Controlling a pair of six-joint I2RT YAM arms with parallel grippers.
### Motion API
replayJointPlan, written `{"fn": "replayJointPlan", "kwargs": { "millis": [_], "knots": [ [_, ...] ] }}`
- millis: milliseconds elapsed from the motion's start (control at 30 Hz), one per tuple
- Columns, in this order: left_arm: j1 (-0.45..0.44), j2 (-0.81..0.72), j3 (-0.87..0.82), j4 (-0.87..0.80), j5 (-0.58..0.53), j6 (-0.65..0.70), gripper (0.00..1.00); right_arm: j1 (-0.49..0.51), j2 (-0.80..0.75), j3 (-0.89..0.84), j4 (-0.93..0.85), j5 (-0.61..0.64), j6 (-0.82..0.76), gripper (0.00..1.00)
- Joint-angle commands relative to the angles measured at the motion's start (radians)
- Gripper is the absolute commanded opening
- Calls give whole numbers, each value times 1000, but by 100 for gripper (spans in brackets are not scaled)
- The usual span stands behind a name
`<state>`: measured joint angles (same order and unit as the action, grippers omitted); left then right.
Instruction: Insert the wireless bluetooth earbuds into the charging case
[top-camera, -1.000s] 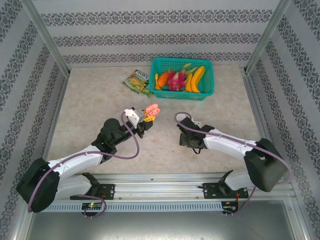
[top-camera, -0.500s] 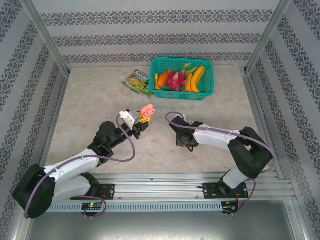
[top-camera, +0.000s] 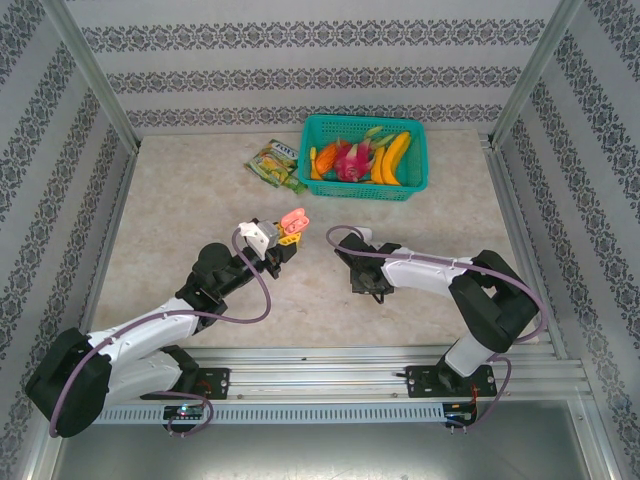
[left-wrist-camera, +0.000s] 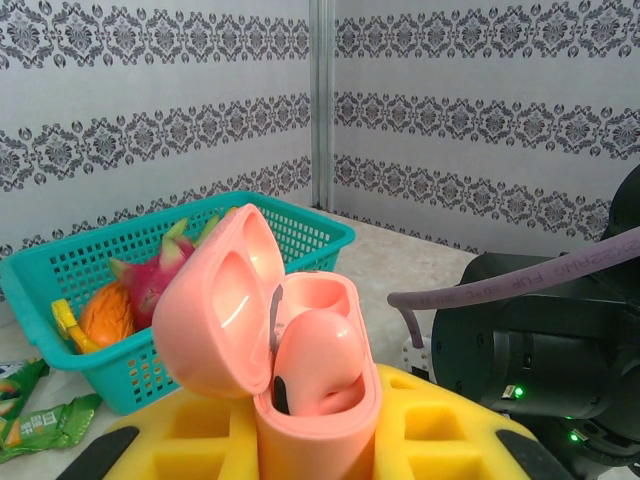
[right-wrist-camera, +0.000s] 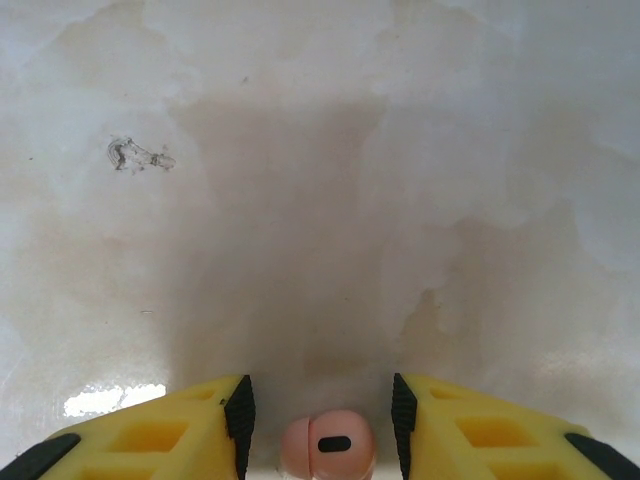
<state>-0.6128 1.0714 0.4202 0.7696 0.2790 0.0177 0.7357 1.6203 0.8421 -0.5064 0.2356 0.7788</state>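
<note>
My left gripper (left-wrist-camera: 312, 432) is shut on the pink charging case (left-wrist-camera: 318, 400) and holds it upright above the table. The lid (left-wrist-camera: 215, 305) is swung open to the left, and one pink earbud (left-wrist-camera: 318, 362) sits in the near slot. From above, the case (top-camera: 294, 220) sticks out of the left gripper (top-camera: 283, 238) left of centre. My right gripper (right-wrist-camera: 320, 405) points down at the table, jaws open. A second pink earbud (right-wrist-camera: 328, 447) lies between the black pads (right-wrist-camera: 240, 415), with a gap on each side. In the top view the right gripper (top-camera: 366, 286) covers that earbud.
A teal basket (top-camera: 415, 185) of fruit stands at the back, with a green snack packet (top-camera: 274, 165) to its left. In the left wrist view, the basket (left-wrist-camera: 150, 290) is behind the case and the right arm's black body (left-wrist-camera: 540, 345) is close on the right.
The right arm has shifted left and lowered over the table, and its jaws have narrowed round the earbud. The left gripper moved the case slightly left, then held still.
</note>
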Motion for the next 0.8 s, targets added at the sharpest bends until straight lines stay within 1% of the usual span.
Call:
{"fn": "replayJointPlan", "kwargs": {
  "millis": [0,333,767],
  "knots": [
    [12,5,0,26,-4,-18,0,16,8,-1,-18,21,-6,44],
    [12,18,12,25,0,-27,0,12,-40,-55,-5,27,5,38],
    [12,22,30,7,5,-36,0,2,-54,-82,20,20,8,31]
  ]
}}
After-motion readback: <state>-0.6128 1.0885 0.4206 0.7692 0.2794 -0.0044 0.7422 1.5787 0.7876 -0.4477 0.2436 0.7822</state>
